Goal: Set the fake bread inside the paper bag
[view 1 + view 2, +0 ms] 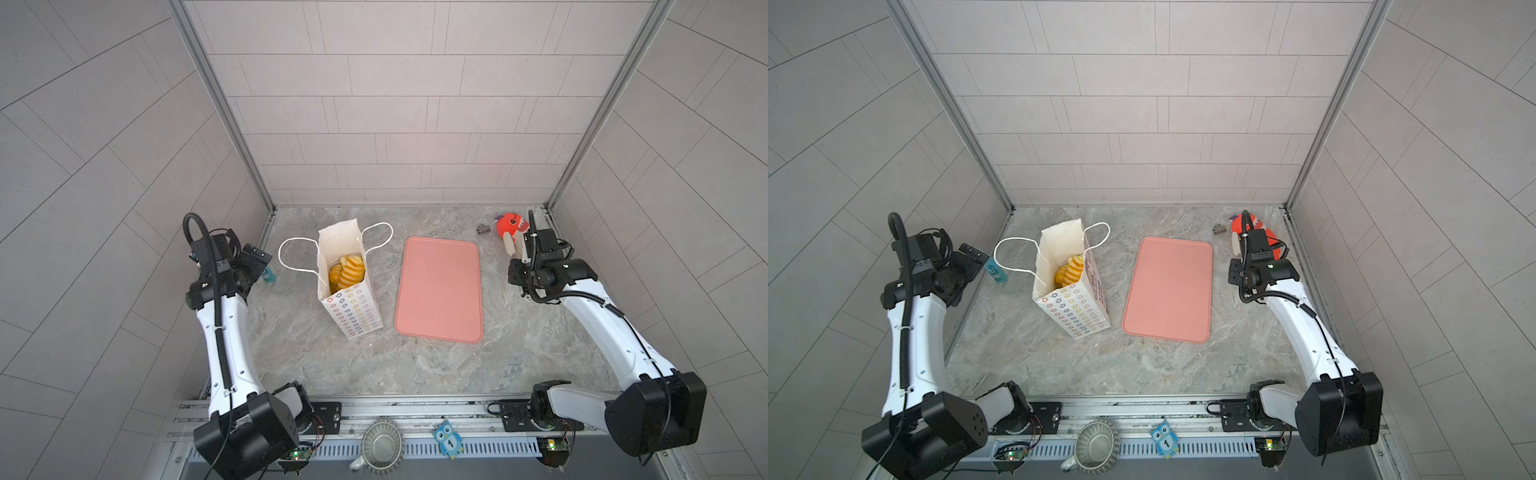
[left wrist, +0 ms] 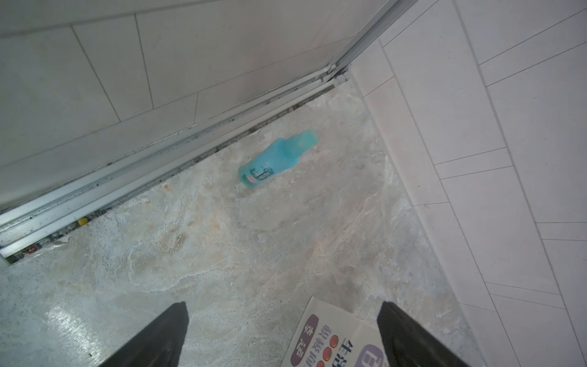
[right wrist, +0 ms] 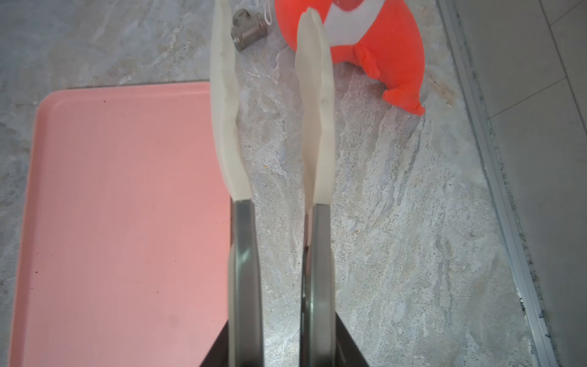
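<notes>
The white paper bag (image 1: pixel 353 309) (image 1: pixel 1073 311) stands open on the left of the marble table. Its cord handles are splayed outward. Golden fake bread (image 1: pixel 347 272) (image 1: pixel 1068 271) lies piled inside it. A printed face of the bag (image 2: pixel 333 340) shows between the fingers of my left gripper (image 2: pixel 282 309). That gripper (image 1: pixel 254 258) is open and empty, left of the bag. My right gripper (image 3: pixel 282 333) (image 1: pixel 524 252) is shut on metal tongs (image 3: pixel 243 254). The tongs' white tips (image 3: pixel 222 95) are apart with nothing between them, over bare table right of the tray.
An empty pink tray (image 1: pixel 440 291) (image 3: pixel 111 222) lies right of the bag. An orange-red plush fish (image 1: pixel 509 226) (image 3: pixel 381 41) and a small metal fitting (image 3: pixel 247 33) sit in the far right corner. A turquoise bottle (image 2: pixel 273 159) (image 1: pixel 268 275) lies by the left wall.
</notes>
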`<state>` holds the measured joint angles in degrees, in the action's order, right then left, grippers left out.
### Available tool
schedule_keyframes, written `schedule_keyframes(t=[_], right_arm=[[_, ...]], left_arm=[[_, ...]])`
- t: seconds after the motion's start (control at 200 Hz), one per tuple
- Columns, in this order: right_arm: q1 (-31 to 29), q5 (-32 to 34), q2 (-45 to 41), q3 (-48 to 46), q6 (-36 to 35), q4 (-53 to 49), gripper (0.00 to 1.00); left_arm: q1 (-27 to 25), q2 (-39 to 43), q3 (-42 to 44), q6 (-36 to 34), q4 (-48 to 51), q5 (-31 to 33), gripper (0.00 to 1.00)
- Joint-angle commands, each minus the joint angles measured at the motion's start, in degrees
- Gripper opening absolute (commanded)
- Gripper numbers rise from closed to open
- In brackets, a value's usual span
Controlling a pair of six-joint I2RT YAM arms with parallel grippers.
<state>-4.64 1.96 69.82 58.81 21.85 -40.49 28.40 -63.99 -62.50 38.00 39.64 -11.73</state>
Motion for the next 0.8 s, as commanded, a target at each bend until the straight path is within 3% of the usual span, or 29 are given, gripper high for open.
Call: schedule_keyframes(t=[0.0, 0.155, 0.51, 0.796], right_arm=[[1.4, 1.1, 1.3, -3.4, 2.8, 6.0, 0.37], [2.7, 3.4, 4.2, -6.9, 2.9, 7.9, 0.37], [6.5, 4.1, 12.9, -9.6, 2.9, 9.1, 0.41], [9.7, -0.4, 17.6, -9.9, 4.2, 8.8, 0.57]], left_arm=[[0.2, 2.7, 4.5, 1.5, -6.7, 2.6, 1.0], [0.2, 3.3, 11.5, 1.3, -11.1, 5.1, 1.0], [-0.7, 1.8, 16.8, -0.5, -16.3, 0.1, 1.0], [-6.9, 0.4, 16.5, -2.8, -14.8, 1.5, 1.0]])
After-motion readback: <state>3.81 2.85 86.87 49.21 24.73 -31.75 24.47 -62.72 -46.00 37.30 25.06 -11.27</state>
